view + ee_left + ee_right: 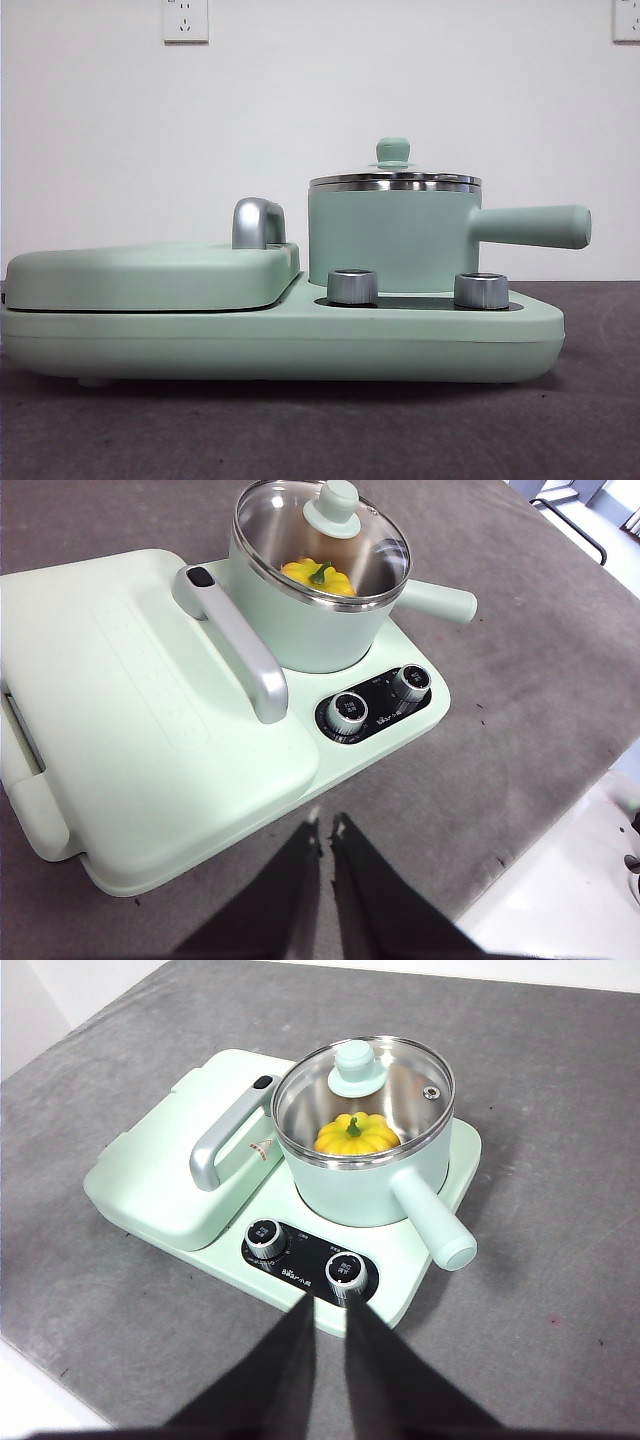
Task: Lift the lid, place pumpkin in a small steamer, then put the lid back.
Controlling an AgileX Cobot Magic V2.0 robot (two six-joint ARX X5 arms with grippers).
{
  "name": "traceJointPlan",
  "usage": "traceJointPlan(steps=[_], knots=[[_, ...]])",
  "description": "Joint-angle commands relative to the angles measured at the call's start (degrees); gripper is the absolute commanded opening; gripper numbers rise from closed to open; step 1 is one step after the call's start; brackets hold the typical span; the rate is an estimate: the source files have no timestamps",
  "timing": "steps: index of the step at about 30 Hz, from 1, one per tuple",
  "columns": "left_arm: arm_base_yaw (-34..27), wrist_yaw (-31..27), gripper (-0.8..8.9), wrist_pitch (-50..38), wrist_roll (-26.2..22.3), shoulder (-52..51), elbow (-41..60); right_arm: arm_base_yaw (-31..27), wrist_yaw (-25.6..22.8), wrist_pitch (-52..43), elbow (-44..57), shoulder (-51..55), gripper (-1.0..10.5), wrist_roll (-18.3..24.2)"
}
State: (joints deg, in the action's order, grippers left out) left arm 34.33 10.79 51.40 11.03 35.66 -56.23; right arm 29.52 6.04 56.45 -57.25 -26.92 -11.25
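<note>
The small steamer (390, 240) (300, 630) (370, 1195) stands on the right half of the mint-green cooker base, its long handle (535, 226) pointing right. The lid (394, 178) (320, 540) (365, 1085) sits closed on its steel rim, knob up. Through the glass I see the pumpkin (318, 577) (357, 1136) lying inside the pot. My left gripper (325, 828) hovers shut and empty above the table in front of the cooker. My right gripper (330, 1308) is likewise shut and empty, short of the dials. Neither gripper shows in the front view.
A wide flat mint-green cover (150, 275) with a chrome handle (258, 222) fills the cooker's left half. Two silver dials (352, 286) (481, 290) stand in front of the pot. Grey table (540, 1310) surrounds the cooker; its edge (560, 830) runs near the left gripper.
</note>
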Motion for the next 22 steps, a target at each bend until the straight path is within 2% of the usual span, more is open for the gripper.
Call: traceJointPlan(steps=[1,10,14,17,22], knots=[[0.17,-0.09,0.06,-0.26,0.20,0.11,-0.59,0.35,-0.13,-0.55,-0.50,-0.26,0.1,-0.68],[0.17,-0.09,0.06,-0.44,0.20,0.04,-0.50,0.35,-0.11,-0.79,-0.50,-0.28,0.1,-0.68],[-2.05,-0.11,0.06,-1.11,0.17,-2.47,0.74,0.35,-0.09,-0.81,-0.50,-0.28,0.1,-0.68],[-7.26,1.57,0.06,-7.15,0.17,-7.06,6.40,0.35,-0.09,-0.79,-0.50,-0.28,0.1,-0.68],[-20.13,1.46,0.06,-23.93,-0.48,-17.31,22.75,0.35,-0.09,-0.81,-0.50,-0.28,0.1,-0.68]])
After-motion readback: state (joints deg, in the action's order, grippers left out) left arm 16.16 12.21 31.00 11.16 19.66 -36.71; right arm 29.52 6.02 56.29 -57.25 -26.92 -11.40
